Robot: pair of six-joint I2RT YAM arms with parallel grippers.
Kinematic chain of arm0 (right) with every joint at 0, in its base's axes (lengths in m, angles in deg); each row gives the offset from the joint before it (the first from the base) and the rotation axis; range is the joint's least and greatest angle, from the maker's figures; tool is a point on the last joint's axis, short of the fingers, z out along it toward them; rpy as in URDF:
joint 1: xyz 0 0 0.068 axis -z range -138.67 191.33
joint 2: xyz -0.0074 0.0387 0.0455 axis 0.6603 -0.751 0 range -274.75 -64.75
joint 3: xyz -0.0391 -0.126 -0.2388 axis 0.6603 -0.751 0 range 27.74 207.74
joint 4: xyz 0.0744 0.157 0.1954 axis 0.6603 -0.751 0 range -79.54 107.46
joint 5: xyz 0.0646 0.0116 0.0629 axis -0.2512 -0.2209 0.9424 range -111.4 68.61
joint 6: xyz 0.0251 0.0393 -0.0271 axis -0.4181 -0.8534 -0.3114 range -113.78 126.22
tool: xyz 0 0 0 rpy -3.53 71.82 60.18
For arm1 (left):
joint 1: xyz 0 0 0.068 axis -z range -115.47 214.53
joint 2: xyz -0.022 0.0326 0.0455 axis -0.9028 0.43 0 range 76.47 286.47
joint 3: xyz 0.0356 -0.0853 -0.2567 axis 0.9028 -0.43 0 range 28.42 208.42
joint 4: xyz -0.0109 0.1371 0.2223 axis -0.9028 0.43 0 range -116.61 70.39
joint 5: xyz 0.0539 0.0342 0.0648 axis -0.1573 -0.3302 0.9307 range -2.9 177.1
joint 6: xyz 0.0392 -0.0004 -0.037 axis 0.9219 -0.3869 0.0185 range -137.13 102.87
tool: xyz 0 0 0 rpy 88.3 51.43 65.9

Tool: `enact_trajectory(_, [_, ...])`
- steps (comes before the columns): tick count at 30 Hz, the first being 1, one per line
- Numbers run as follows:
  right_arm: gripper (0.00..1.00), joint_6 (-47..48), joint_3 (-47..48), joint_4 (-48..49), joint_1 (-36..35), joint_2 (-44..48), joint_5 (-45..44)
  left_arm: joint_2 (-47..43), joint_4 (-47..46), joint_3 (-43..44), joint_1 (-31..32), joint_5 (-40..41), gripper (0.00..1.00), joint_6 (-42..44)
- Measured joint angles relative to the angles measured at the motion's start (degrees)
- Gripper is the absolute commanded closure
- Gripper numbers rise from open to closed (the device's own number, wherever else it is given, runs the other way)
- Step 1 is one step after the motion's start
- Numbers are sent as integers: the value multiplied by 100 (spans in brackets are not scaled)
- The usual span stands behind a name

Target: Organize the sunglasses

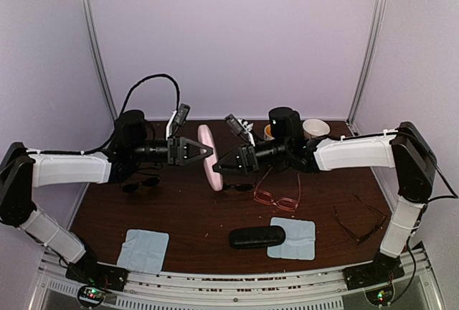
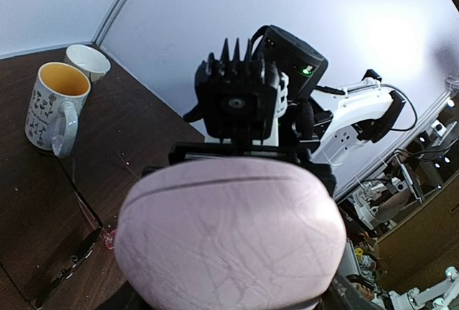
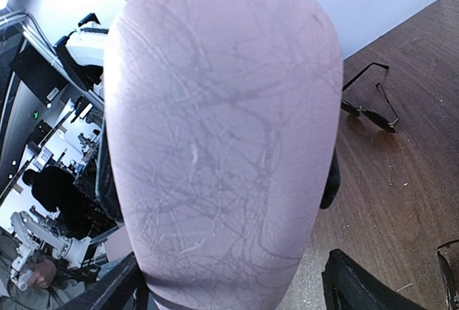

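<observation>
Below, dark wooden table (image 1: pixel 193 217), lavender walls (image 1: pixel 237 37).

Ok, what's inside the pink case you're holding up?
Nothing can be seen inside. The pink case looks shut, with only its outer shell and closed seam showing, so any contents are covered.

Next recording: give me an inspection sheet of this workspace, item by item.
Surface: dark wooden table.
Job's things: black sunglasses under the left arm; red-framed glasses at centre; thin black-framed glasses at right; all loose on the table.
Clutter: black case; two blue cloths near the front edge; patterned mug and white cup at the back.
Grippers: left tool grips the pink case, upright above the table; right tool open around it.
Cables: black cable loops above the left arm.
Surroundings: lilac walls.
</observation>
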Motion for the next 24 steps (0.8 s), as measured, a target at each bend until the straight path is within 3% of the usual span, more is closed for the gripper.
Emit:
enact_trajectory(4, [41, -177, -31, 258, 0, 0, 243, 118, -332, -11, 0, -127, 100, -203])
enact_trajectory(8, [52, -459, -98, 520, 48, 0, 450, 289, -848, -37, -7, -271, 100, -516])
enact_trajectory(15, [58, -887, -280, 1069, 111, 2, 649, 577, -1753, -107, -13, -448, 100, -1191])
enact_trajectory(24, [63, -1294, -409, 1484, 111, 35, 758, 625, -2026, -138, -13, -588, 100, -1403])
